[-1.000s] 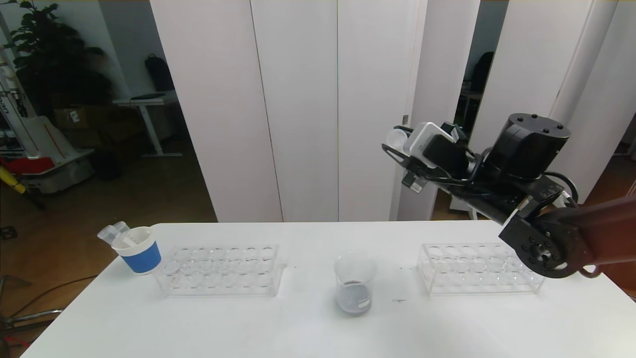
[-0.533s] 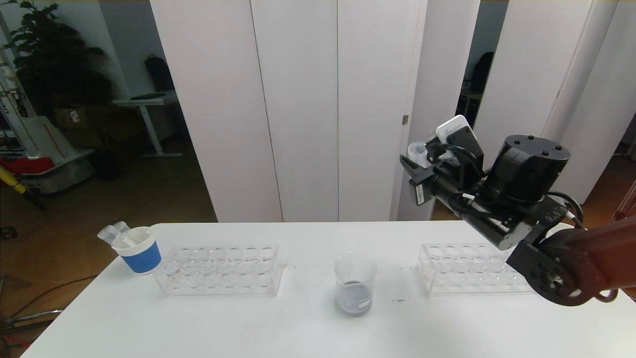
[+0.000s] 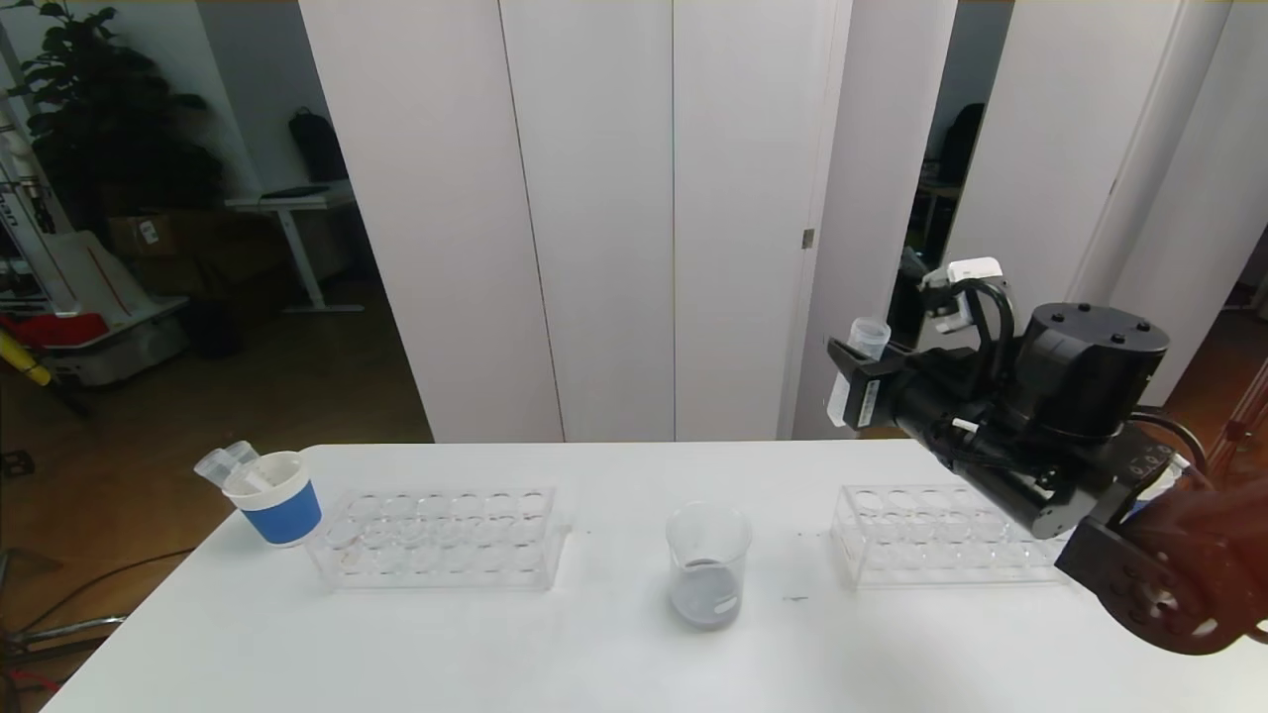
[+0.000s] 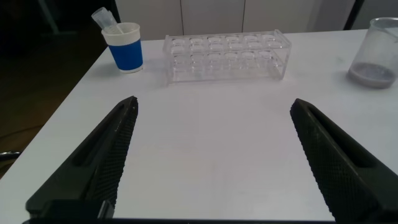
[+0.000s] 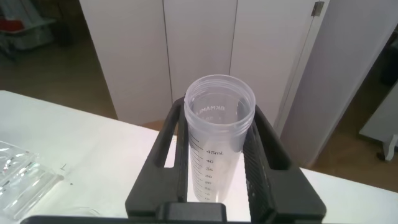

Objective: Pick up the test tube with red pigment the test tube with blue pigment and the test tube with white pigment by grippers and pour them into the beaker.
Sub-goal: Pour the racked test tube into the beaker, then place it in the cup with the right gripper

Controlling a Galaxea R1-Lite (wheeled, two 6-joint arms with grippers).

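My right gripper (image 3: 854, 358) hangs above the table's far right, shut on a clear graduated test tube (image 3: 869, 337). The tube (image 5: 219, 143) stands roughly upright, mouth up, between the black fingers (image 5: 267, 155); I see no pigment in it. The glass beaker (image 3: 707, 564) stands at the table's middle with dark grey liquid at its bottom, below and to the left of that gripper. No tube showing red, blue or white pigment is in view. My left gripper (image 4: 214, 106) is open and empty, low over the near left of the table.
A blue-and-white paper cup (image 3: 277, 500) holding clear tubes stands at the far left. Beside it lies an empty clear rack (image 3: 441, 540); a second rack (image 3: 946, 535) sits under the right arm. The white table (image 3: 594, 654) ends close behind the racks.
The right arm has swung right and lower, turning its wrist. The held tube has gone from tipped over leftward to upright. Beaker, racks and cup have not moved.
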